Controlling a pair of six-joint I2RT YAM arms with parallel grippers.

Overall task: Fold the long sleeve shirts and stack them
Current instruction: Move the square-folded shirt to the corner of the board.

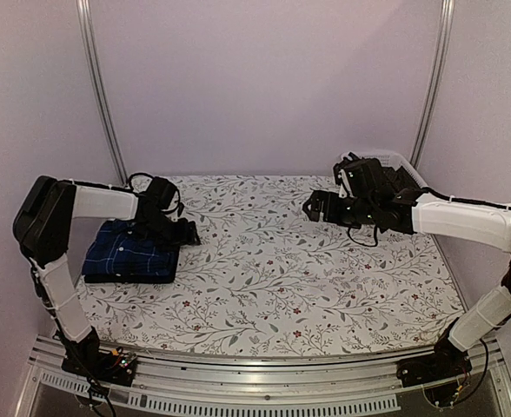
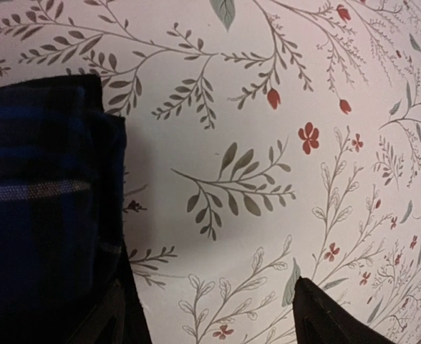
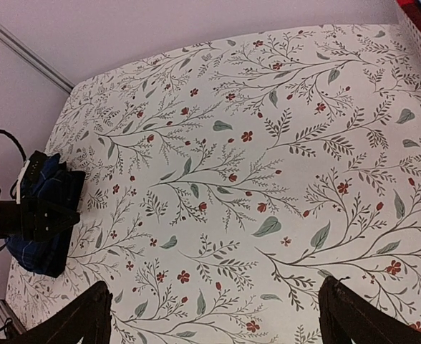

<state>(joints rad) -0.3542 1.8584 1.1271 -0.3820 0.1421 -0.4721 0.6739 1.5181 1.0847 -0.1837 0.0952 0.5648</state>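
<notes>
The blue plaid shirt (image 1: 132, 252) lies folded on the table's left side. A dark strip (image 1: 127, 280) shows under its near edge; I cannot tell if this is the black shirt. My left gripper (image 1: 184, 233) is open and empty, low at the stack's right edge. In the left wrist view the plaid shirt (image 2: 39, 215) fills the left side, and the gripper (image 2: 218, 326) spans bare tablecloth with its left finger (image 2: 114, 322) by the shirt's edge. My right gripper (image 1: 312, 208) is open and empty, raised over the table's right half (image 3: 218, 322).
A white lattice basket (image 1: 396, 165) stands at the back right corner; its edge with something red inside shows in the right wrist view (image 3: 419, 14). The floral tablecloth (image 1: 264, 269) covers the table. Purple walls and metal posts close the back and sides.
</notes>
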